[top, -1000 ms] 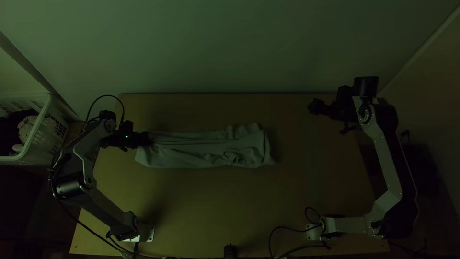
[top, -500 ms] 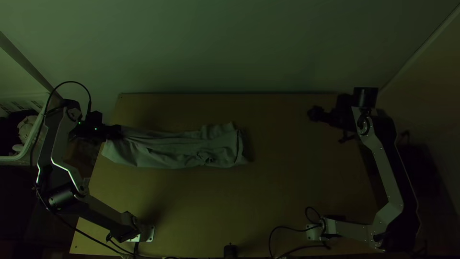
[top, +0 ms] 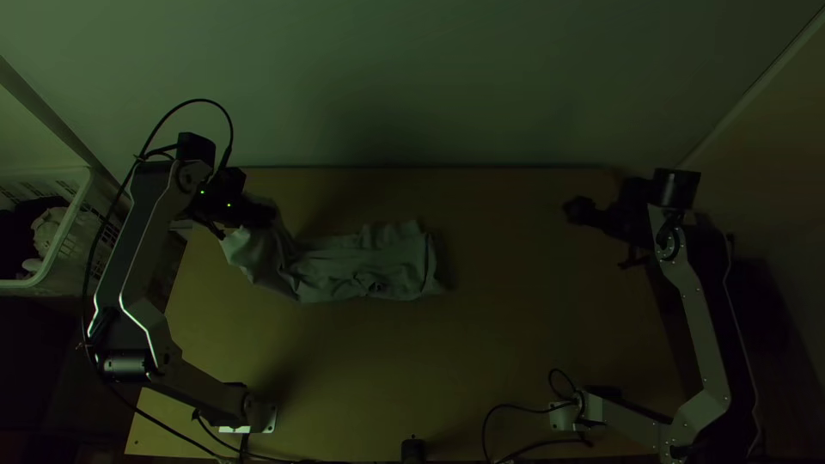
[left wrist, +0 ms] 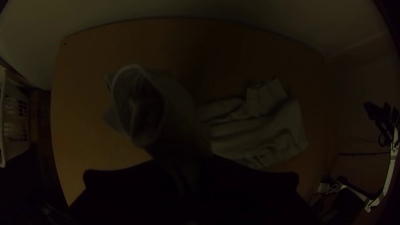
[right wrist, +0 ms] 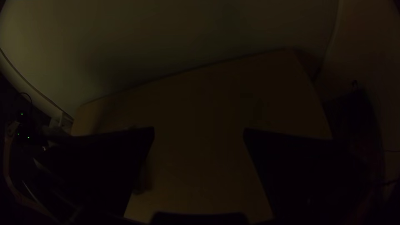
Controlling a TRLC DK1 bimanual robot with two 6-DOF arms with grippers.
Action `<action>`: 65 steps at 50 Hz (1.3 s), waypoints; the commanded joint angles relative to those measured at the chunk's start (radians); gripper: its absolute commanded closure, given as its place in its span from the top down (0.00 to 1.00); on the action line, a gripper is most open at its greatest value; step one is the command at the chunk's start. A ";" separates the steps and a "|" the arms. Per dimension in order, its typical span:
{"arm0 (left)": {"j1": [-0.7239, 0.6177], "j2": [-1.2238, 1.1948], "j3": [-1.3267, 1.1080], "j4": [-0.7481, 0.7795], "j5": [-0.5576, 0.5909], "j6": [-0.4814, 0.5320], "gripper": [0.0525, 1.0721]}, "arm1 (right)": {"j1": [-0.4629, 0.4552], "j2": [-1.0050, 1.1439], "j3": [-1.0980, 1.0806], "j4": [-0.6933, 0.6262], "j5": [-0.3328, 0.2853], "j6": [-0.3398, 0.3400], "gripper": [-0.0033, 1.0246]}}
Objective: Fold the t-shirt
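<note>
L gripper, at the table's far L part: jaws closed on one end of the t-shirt, w/ cloth pinched betw. them & a loose, tube-like fold projecting past the tips (L wrist view). Remainder of t-shirt lies as a wrinkled, narrow strip on the table, running from the jaws twd. table ctr. R gripper: jaws wide apart, over the table's far R part, well apart fr. the cloth.
</note>
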 commanded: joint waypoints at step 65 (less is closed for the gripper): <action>-0.750 0.560 0.543 0.042 -0.144 -0.429 0.95 | 0.073 -0.119 -0.229 0.154 0.011 0.120 0.96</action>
